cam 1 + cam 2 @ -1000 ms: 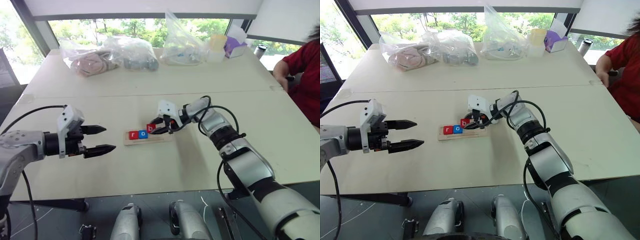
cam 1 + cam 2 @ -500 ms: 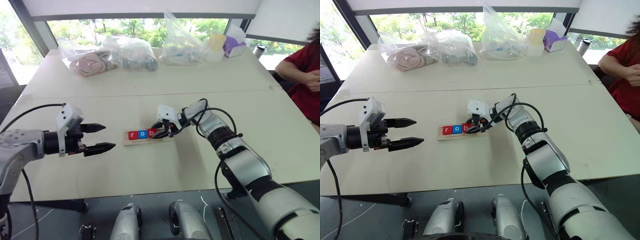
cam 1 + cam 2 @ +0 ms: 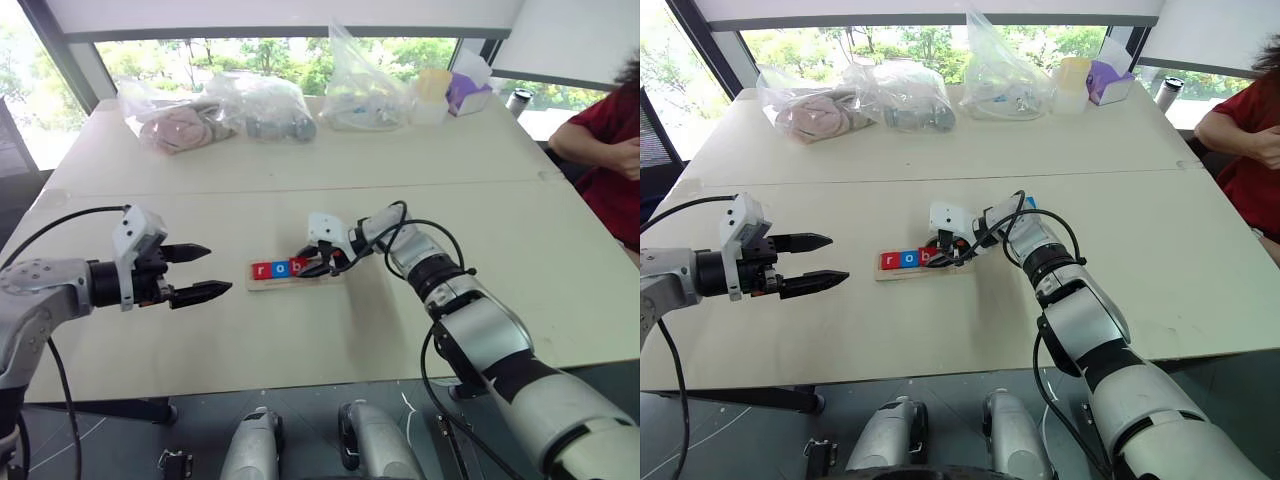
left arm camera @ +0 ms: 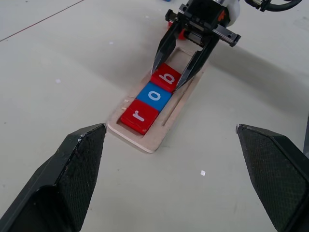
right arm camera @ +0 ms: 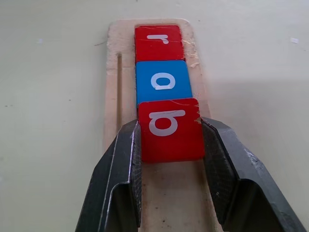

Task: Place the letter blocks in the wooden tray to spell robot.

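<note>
Right gripper (image 3: 316, 262) is clamped on the red "b" block (image 5: 170, 128), one black finger pressed against each side of the tile, down at the wooden tray (image 3: 295, 278). That tile sits third in the row, tipped slightly so its leading edge rides up against the blue "o" block (image 5: 163, 81) just ahead of it. Beyond the blue tile lies the red "r" block (image 5: 159, 42), flat against the tray's closed end. White lowercase letters read r, o, b from the robot's left along the tray. The part of the tray under and behind the gripper is bare wood, and a thin groove runs along one long side of the recess.

The tray lies on the pale surface (image 3: 300, 340) in front of the robot, near the middle, its long axis running left to right. A small piece of blue shows just past the right arm's wrist cabling in the right eye view; what it is cannot be told.

Left gripper (image 3: 196, 270) hovers above the surface well to the left of the tray, its fingers spread wide and holding nothing, pointing toward the tray's "r" end.

Clear plastic bags (image 3: 262, 103) of items line the far edge of the surface, and a person's red sleeve (image 3: 598, 128) shows at the right side.
</note>
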You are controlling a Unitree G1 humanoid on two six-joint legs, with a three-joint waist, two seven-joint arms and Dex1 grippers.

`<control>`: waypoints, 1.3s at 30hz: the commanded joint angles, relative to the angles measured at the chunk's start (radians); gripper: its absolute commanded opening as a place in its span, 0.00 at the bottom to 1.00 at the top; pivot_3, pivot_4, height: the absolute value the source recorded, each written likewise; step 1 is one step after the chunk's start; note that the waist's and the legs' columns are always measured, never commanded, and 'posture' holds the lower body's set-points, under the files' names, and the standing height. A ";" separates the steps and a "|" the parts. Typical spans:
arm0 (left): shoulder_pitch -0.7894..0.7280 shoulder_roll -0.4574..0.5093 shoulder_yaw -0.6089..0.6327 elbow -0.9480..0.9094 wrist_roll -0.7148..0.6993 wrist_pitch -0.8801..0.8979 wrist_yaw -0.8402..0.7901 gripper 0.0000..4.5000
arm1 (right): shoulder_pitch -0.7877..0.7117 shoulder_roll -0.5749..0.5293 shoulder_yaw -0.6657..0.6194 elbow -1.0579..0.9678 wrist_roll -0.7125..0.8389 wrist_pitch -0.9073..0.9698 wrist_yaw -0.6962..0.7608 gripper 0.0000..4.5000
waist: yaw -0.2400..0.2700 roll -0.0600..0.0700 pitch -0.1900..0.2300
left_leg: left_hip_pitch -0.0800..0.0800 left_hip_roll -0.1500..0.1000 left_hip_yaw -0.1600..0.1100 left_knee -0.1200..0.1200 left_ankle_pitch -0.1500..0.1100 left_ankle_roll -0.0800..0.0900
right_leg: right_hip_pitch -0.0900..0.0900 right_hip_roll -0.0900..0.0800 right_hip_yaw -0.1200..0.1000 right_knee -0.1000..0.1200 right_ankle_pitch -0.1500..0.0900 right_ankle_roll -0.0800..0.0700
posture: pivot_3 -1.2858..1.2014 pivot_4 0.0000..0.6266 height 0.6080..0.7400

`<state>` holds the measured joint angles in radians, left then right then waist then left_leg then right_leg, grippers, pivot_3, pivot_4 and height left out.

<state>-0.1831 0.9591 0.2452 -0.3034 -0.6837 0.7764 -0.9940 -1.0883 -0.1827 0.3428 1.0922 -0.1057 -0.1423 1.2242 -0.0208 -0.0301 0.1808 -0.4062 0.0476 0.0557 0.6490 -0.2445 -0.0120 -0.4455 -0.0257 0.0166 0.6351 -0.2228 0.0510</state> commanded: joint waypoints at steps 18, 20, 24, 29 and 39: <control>-0.042 -0.015 -0.023 0.023 0.022 -0.030 -0.010 1.00 | -0.040 -0.038 -0.165 -0.131 0.100 0.058 0.011 0.99 | 0.001 0.000 0.000 | 0.000 0.000 0.000 0.000 0.000 0.000 | 0.000 0.000 0.000 0.000 0.000 0.000 | 0.52 0.24 1.00; -0.042 -0.014 -0.024 0.024 0.023 -0.032 -0.013 1.00 | -0.024 -0.048 -0.176 -0.168 0.113 0.080 0.010 0.99 | 0.001 0.000 0.000 | 0.000 0.000 0.000 0.000 0.000 0.000 | 0.000 -0.001 0.000 0.000 0.000 0.000 | 0.52 0.24 1.00; -0.044 -0.009 -0.030 0.017 0.015 -0.026 -0.027 1.00 | 0.043 -0.077 -0.156 -0.190 0.050 0.026 -0.109 0.99 | 0.001 0.000 0.000 | 0.000 0.000 0.000 0.000 0.000 0.000 | 0.000 0.000 0.000 0.000 0.000 0.000 | 0.52 0.24 1.00; -0.061 -0.011 -0.040 0.025 0.021 -0.025 -0.032 1.00 | 0.075 -0.078 -0.098 -0.150 -0.022 -0.038 -0.173 0.99 | -0.001 0.000 0.000 | 0.000 0.000 0.000 0.000 0.000 0.000 | 0.000 -0.001 0.001 0.000 0.000 0.000 | 0.52 0.24 1.00; -0.061 -0.014 -0.040 0.025 0.022 -0.022 -0.026 1.00 | 0.102 -0.046 -0.104 -0.169 0.010 -0.043 -0.135 0.99 | -0.023 0.000 0.000 | 0.000 0.000 -0.001 0.000 0.000 0.000 | 0.000 0.001 0.000 0.000 0.002 0.003 | 0.52 0.24 1.00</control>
<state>-0.2411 0.9404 0.1912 -0.2682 -0.6614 0.7582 -1.0212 -0.9835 -0.2285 0.2573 0.9631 -0.1214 -0.1811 1.0785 -0.0435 -0.0301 0.1808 -0.4065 0.0471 0.0549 0.6487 -0.2444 -0.0122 -0.4454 -0.0250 0.0171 0.6351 -0.2212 0.0538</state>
